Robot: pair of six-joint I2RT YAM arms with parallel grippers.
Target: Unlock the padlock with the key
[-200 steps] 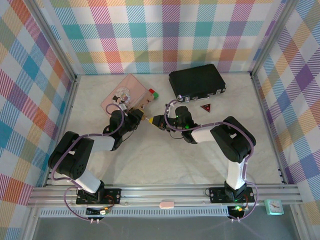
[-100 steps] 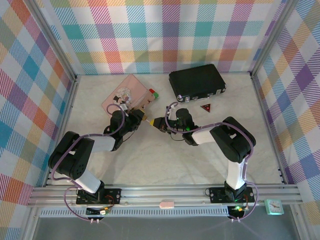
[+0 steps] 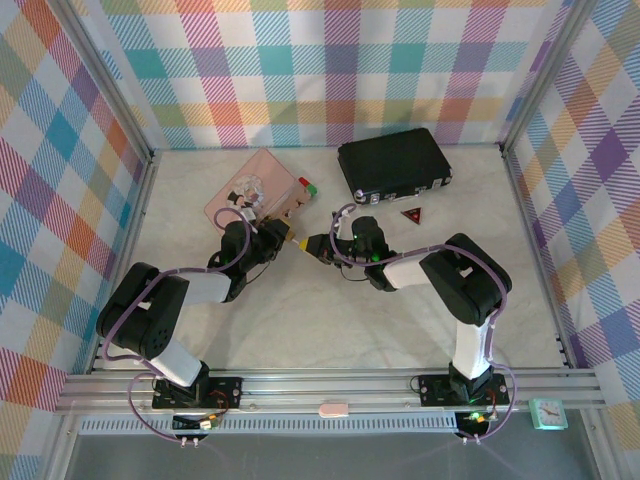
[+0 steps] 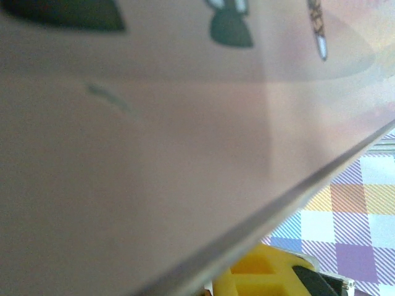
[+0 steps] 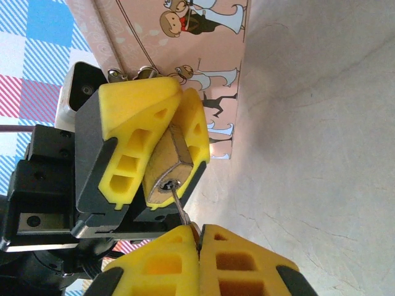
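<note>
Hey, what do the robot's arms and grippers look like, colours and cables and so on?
The left arm and right arm are black with white segments, with thin purplish cables looping along them. The left gripper and right gripper have chunky yellow fingers with cut-out pockets on black mounts.

Brass-gold padlock [image 5: 165, 169], pink tin [image 3: 255, 185], black case [image 3: 392, 160] — walls [image 3: 330, 70] in pastel plaid.

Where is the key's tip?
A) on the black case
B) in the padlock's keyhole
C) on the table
B: the key, pinched by the right gripper, pokes into the keyhole of the padlock that the left gripper holds.
</note>
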